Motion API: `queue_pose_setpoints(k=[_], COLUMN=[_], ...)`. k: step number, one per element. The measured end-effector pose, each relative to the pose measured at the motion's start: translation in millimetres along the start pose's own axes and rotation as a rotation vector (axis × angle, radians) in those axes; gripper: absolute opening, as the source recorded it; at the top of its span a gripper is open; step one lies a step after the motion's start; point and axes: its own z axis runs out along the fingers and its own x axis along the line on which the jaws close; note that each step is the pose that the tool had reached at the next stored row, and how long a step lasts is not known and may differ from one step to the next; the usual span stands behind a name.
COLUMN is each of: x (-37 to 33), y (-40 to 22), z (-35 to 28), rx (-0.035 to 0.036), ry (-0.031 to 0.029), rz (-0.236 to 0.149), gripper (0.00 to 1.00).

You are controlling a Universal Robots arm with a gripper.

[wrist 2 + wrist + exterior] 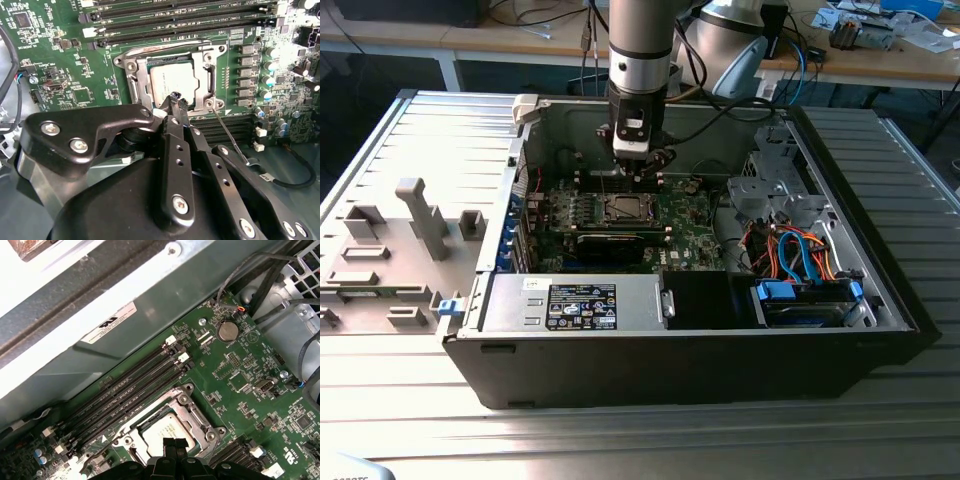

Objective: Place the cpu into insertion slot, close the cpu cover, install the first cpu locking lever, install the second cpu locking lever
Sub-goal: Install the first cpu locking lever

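Cpu (172, 82), light, stiff and likely fragile, best held by its edges, sits mid-frame in the exterior view, in the insertion slot (167, 62) under the lowered cpu cover (135, 85), my hand (175, 96) pinched closed, seemingly empty, over it.

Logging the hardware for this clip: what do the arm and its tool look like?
The arm is made of round grey and silver sections. It turns black at the wrist, where there is a small white label. The tool is a black metal linkage of flat, rounded plates joined by silver screw heads, and it narrows to two slim black fingers.
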Motion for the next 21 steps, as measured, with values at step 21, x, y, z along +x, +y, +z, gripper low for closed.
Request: queue_pose_setpoints(k=[21], x=[0.2], y=[-0.1], z=[0.0], rx=[-0.0013], ry=[-0.0001], rz=[-0.088], gripper=[0.11])
